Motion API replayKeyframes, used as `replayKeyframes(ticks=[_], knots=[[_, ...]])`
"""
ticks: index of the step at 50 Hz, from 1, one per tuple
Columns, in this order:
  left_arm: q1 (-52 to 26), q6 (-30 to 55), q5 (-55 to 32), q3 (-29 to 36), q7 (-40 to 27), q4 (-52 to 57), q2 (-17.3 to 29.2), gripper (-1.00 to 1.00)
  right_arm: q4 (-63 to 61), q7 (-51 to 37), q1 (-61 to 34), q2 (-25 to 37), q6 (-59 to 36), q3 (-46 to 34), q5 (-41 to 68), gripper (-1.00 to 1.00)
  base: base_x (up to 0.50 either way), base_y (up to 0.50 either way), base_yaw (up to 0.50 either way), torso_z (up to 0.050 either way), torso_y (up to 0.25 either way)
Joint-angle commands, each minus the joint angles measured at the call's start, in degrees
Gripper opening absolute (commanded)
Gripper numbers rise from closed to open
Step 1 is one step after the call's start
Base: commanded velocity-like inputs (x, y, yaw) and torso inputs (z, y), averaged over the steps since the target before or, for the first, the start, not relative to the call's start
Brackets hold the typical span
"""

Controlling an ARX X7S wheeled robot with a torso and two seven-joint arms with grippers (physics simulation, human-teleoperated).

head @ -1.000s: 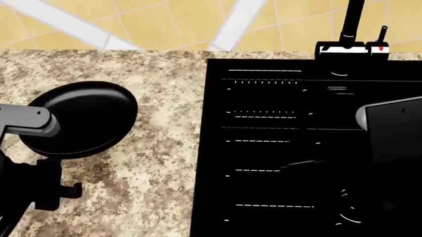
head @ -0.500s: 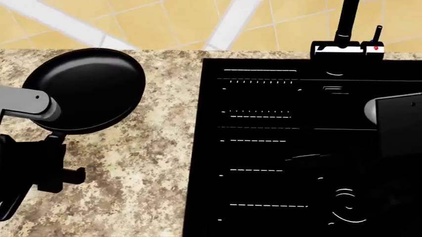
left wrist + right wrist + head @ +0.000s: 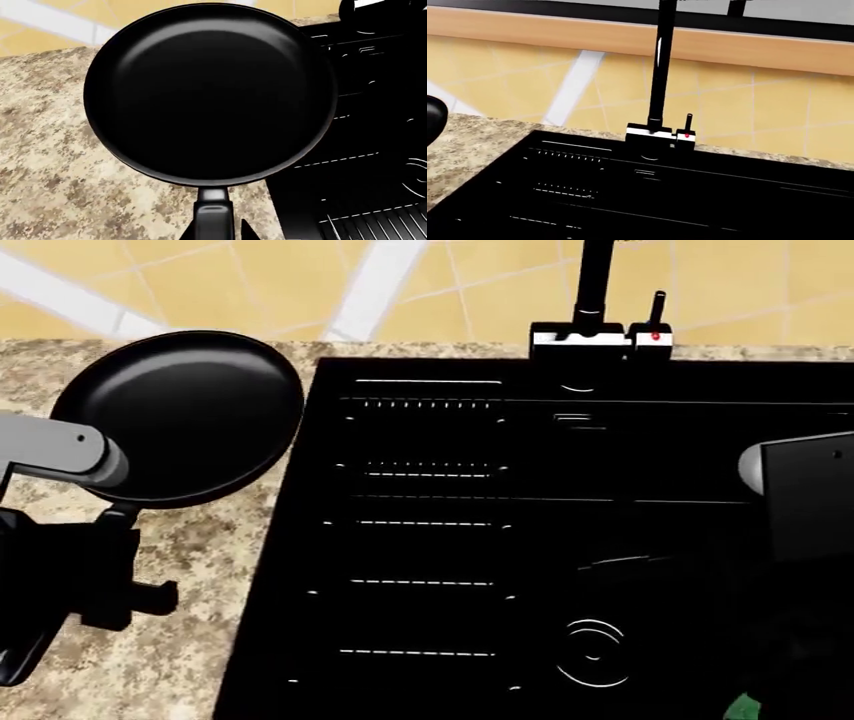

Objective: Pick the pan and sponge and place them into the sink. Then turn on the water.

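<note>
While the left claw (image 3: 213,227) stays hidden at the thin handle, grip unclear, the round glossy black pan (image 3: 187,415) hangs over the speckled granite bench (image 3: 174,660), beside the ridged black sink (image 3: 534,540). Right claw: out of sight.

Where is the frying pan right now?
In the head view the pan is at the left, held up by its handle over the speckled counter beside the sink's left edge, with the left arm just below it.
</note>
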State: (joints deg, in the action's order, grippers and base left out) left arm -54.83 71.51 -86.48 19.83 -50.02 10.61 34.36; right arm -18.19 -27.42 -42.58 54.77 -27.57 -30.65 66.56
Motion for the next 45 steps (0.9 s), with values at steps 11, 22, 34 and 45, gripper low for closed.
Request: replayKeyframes(ticks=[11, 22, 34, 45], knots=[[-1.2, -1.2, 1.6, -0.5, 0.3, 0.8, 0.1, -1.0, 0.1, 0.6, 0.1, -0.1, 0.2, -0.1, -0.4, 1.0, 0.0, -0.5, 0.0, 0.0, 0.002], [-1.0, -1.7, 2.1, 0.0, 1.0, 0.8, 0.2, -1.0, -0.8, 0.2, 0.4, 0.4, 0.5, 0.3, -0.3, 1.0, 0.0, -0.46, 0.0, 0.001, 0.002], [-0.8, -2.1, 2.2, 0.1, 1.4, 0.9, 0.7, -1.0, -1.3, 0.1, 0.6, 0.7, 0.9, 0.8, -0.2, 1.0, 0.04, -0.22, 0.0, 0.001, 0.003], [-0.2, -2.9, 2.9, 0.6, 2.0, 1.0, 0.8, -1.0, -1.1, 0.4, 0.2, 0.2, 0.4, 0.3, -0.6, 1.0, 0.14, -0.23, 0.0, 0.0, 0.002]])
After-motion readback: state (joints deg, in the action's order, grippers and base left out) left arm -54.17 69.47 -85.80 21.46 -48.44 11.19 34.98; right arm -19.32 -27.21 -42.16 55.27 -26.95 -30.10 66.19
